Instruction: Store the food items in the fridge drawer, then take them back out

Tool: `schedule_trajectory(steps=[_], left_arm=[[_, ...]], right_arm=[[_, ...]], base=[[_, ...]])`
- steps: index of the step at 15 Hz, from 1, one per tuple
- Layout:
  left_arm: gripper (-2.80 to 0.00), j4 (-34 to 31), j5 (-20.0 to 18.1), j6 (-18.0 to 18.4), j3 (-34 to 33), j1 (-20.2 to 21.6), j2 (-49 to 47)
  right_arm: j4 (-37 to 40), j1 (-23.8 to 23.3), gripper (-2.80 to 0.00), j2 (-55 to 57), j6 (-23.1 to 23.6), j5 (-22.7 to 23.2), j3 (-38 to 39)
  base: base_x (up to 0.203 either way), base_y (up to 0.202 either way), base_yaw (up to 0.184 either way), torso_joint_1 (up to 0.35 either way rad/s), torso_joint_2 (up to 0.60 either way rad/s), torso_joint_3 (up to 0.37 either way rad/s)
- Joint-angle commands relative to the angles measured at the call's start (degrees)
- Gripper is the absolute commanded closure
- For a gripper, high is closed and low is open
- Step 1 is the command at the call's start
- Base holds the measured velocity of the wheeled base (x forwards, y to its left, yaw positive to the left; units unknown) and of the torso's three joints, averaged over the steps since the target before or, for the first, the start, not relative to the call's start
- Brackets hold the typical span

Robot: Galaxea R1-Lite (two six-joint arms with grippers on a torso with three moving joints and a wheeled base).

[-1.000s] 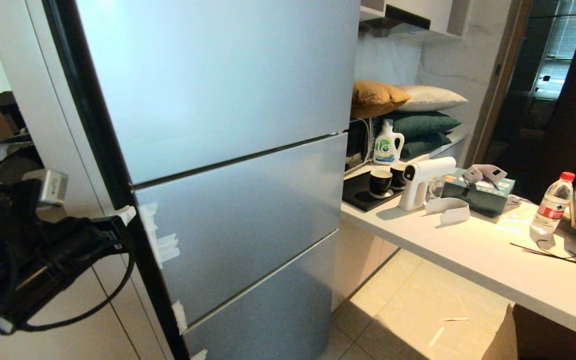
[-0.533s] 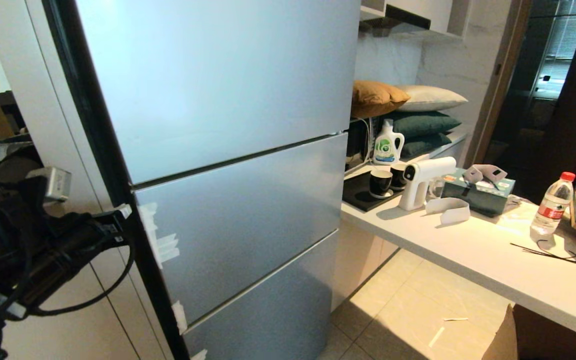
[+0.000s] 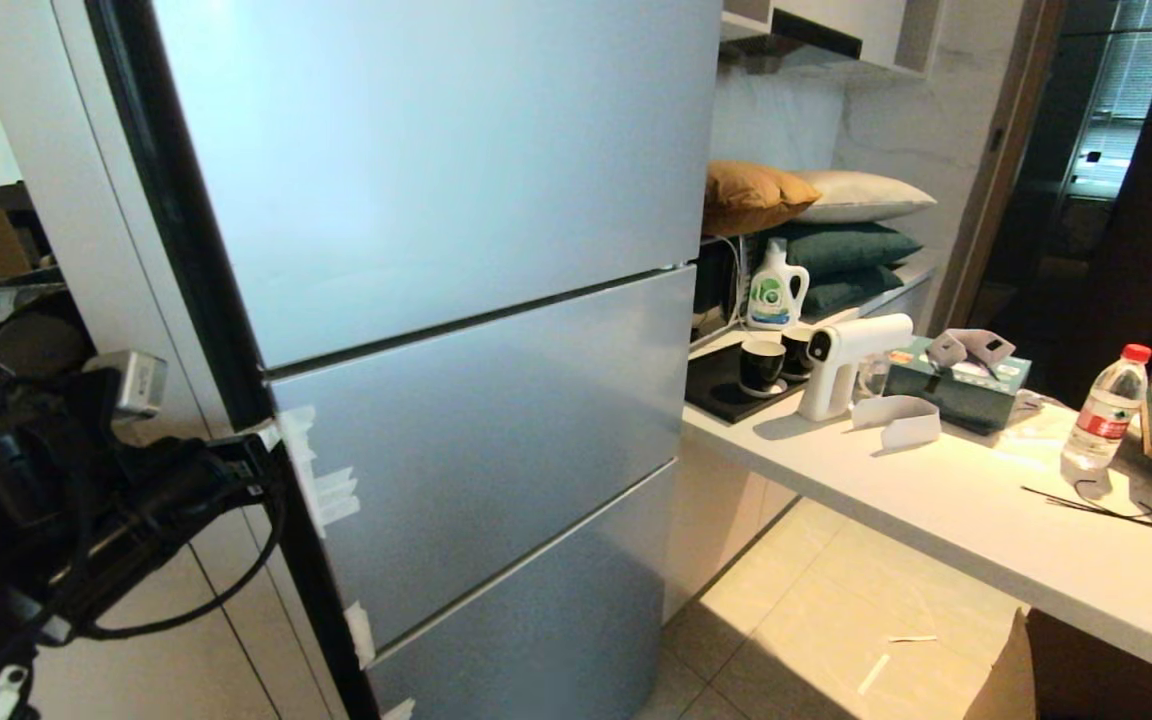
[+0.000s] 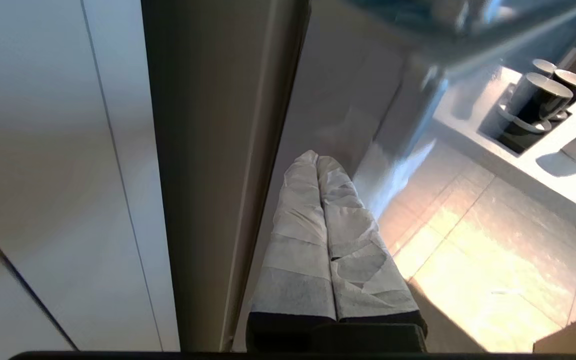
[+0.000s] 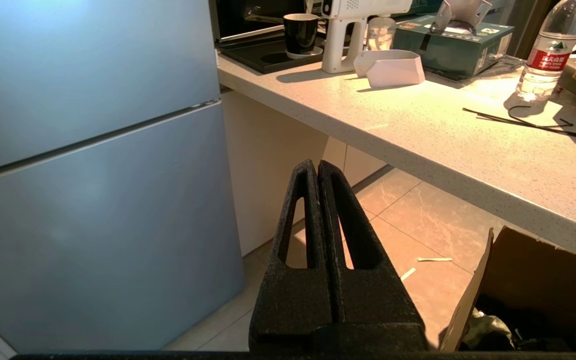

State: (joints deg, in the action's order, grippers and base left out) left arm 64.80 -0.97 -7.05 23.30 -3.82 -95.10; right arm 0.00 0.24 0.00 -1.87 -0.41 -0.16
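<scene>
The left gripper (image 4: 318, 165), its two tape-wrapped fingers pressed together with nothing between them, sits right at the left edge of the tall silver-blue fridge's middle door panel (image 3: 476, 440). The panel lies to its right, so this arm is the nearer one to pull it. The clear plastic drawer and the food are not in sight. The black right gripper (image 5: 316, 172) is also pressed together, low and far from the door edge.

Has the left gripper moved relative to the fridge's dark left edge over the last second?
Yes. The left gripper, fingers shut, has shifted slightly right and down, closing in on the fridge's dark edge by the taped spot.
</scene>
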Motion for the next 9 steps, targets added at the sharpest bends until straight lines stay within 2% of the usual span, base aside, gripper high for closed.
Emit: schedule_trajectory(steps=[1,4,9], left_arm=[[0.0,2.34,-2.0,0.0,-2.37,-0.73,-0.24],[0.0,4.29,-3.59,0.01,-3.79,-1.19,-0.44],[0.0,4.29,-3.6,0.01,-4.29,-3.31,-0.26]], right_arm=[[0.0,0.02,0.0,0.09,0.02,-0.02,-0.02],[0.0,0.02,0.0,0.09,0.02,-0.02,-0.02],[0.0,0.02,0.0,0.09,0.01,-0.02,-0.02]], base=[[0.0,0.0,0.0,0.0,0.0,0.0],[0.0,0.0,0.0,0.0,0.0,0.0],[0.0,0.0,0.0,0.0,0.0,0.0]])
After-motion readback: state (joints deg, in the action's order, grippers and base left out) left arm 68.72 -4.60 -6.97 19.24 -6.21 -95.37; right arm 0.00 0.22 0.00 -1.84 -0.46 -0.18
